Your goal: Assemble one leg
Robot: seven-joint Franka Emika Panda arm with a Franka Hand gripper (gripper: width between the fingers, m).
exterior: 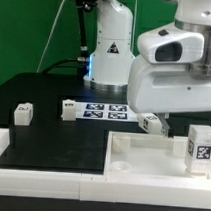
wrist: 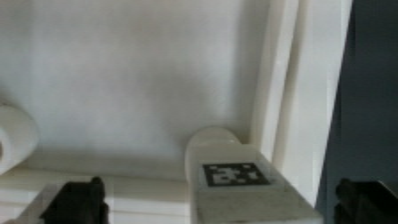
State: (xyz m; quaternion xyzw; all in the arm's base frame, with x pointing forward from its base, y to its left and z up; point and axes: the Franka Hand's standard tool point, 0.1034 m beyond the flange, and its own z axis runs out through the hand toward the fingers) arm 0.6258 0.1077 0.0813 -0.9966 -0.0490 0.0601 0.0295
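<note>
In the wrist view a leg, a chunky white block with a square tag, stands upright on the large white panel next to its raised rim. My gripper is open, with its dark fingers wide apart on either side of this leg and not touching it. In the exterior view the gripper hangs low over the far edge of the panel. Other legs are at the exterior view's left, by the marker board, and beside the gripper; the upright one at the right is the leg between my fingers.
The marker board lies on the black table behind the panel. A low white frame runs along the front left. The robot base stands at the back. A round corner socket shows on the panel.
</note>
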